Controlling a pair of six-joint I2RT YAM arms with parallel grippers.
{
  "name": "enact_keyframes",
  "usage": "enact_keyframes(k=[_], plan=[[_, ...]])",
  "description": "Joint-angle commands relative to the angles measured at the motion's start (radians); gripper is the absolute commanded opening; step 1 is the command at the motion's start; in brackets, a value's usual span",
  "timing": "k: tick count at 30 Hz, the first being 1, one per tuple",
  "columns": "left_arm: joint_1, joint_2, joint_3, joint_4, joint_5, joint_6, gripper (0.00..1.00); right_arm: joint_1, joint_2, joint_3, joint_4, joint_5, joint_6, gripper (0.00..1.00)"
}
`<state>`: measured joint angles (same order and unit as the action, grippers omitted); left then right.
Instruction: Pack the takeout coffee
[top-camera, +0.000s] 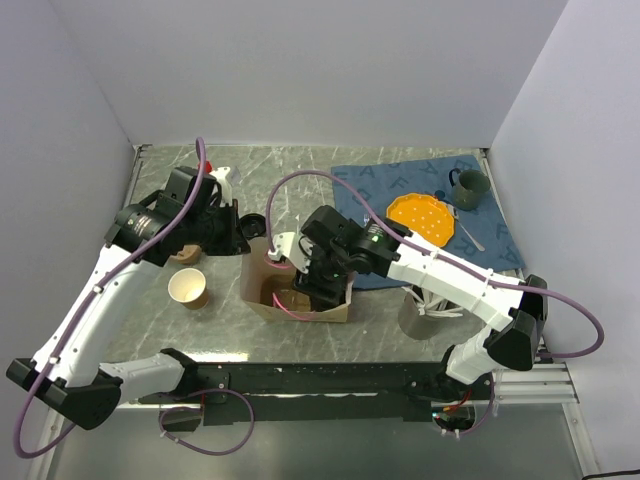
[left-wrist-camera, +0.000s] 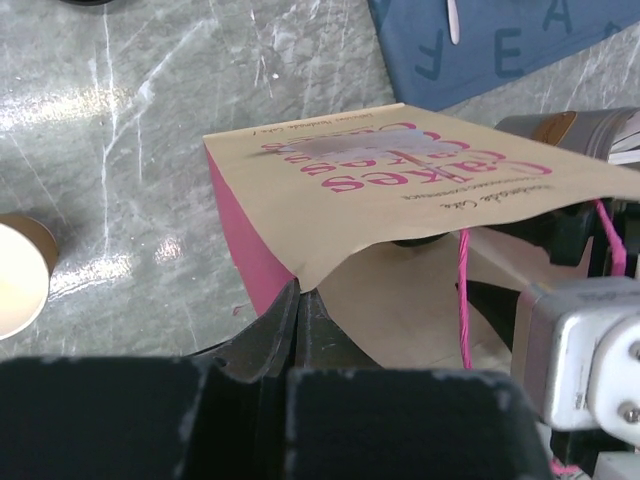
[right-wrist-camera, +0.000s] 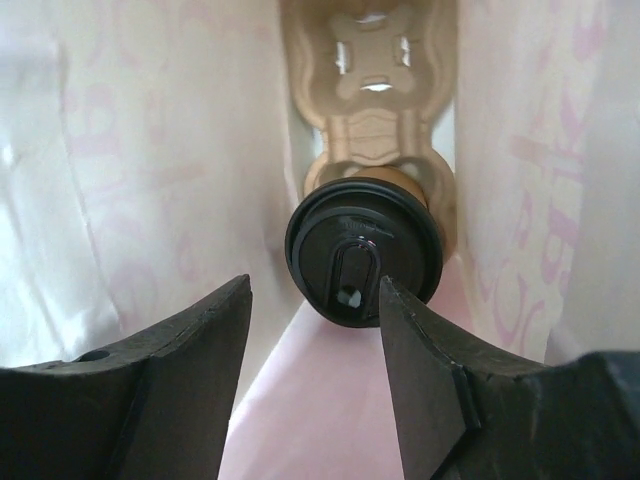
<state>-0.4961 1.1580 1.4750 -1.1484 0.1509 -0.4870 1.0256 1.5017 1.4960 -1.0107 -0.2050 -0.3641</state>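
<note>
Inside paper bag (left-wrist-camera: 400, 180) | right pincer (right-wrist-camera: 315, 292) spread over takeout coffee (right-wrist-camera: 363, 250), apparently not touching | left pincer (left-wrist-camera: 298, 305) pinching bag rim | risk: a finger catches its lid on withdrawal, tipping it

The paper bag (top-camera: 257, 285) stood at the centre of the tabletop (top-camera: 220, 335). The takeout coffee (right-wrist-camera: 363, 250) sat inside the bag on its floor. In the right wrist view, a cardboard insert (right-wrist-camera: 372, 70) lay at 12 o'clock of it. The right pincer (right-wrist-camera: 312, 290) hung in the bag mouth above the coffee, jaws apart. The left pincer (left-wrist-camera: 300, 300) clamped the bag rim at 10 o'clock. A second cup (top-camera: 188, 288) stood on the tabletop at 9 o'clock of the bag. A cloth (top-camera: 490, 250) lay at 2 o'clock and carried a plate (top-camera: 422, 220). A mug (top-camera: 468, 188) stood at the cloth's far right corner. A metal canister (top-camera: 420, 315) stood at 3 o'clock.
</note>
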Motion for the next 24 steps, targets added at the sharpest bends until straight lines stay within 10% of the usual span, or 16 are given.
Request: enact_keyframes(k=[1,24], plan=[[0.004,0.015,0.047,-0.027,-0.01,-0.016,0.03,0.019,-0.055,0.001,0.067,-0.076,-0.025,0.61],[0.013,0.06,0.105,-0.131,-0.113,-0.035,0.07,0.016,-0.041,-0.108,0.276,-0.149,0.016,0.62]])
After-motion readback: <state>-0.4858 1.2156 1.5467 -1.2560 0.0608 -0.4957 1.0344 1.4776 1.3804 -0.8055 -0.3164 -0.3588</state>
